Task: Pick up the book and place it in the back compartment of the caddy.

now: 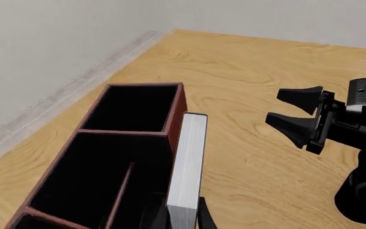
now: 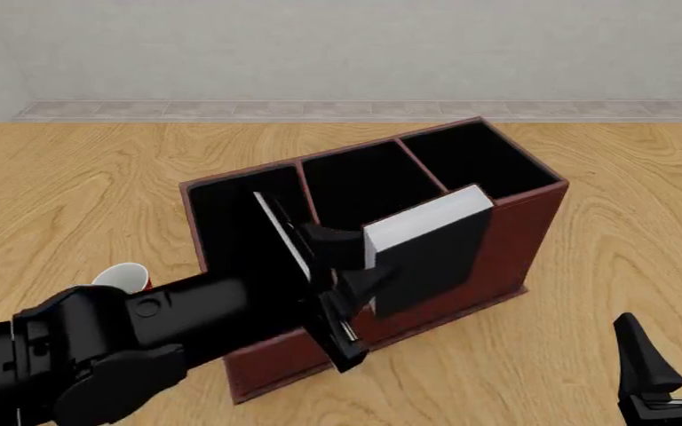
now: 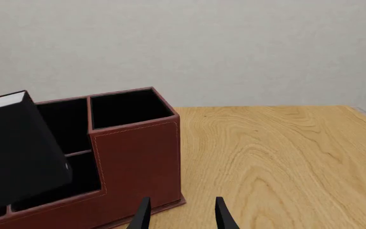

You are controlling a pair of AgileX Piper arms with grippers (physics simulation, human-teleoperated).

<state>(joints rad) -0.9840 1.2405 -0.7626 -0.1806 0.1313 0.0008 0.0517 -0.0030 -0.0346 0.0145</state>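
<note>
Left to right across the front view: a red-and-white mug (image 2: 122, 277) peeks out just behind the left arm near the desk's left edge, then the left gripper (image 2: 344, 271) w/ its fingers clamped on the book (image 2: 430, 244), then the caddy (image 2: 501, 257) mid-desk, then the right gripper (image 2: 670, 359) at the desk's near right corner. The book is held off the desk, tilted, white page edges up, hanging at the caddy's near long wall and partly over its rim; in the left wrist view its long axis runs straight out along the fingers, beside the near wall rather than over a pocket. The back compartment (image 2: 359, 182) looks like the small black-lined pocket in the caddy's middle, to the side of the book and gripper & slightly toward the caddy's far long side. So the relation that matters: the pocket lies to the side of and below the book, and the book prob needs shifting sideways over the rim and tipping more upright before lowering, else a corner could catch the divider. Left arm is the only one in play; the right gripper has its jaws apart, holding nothing, well clear of the caddy (image 3: 135, 162)
</note>
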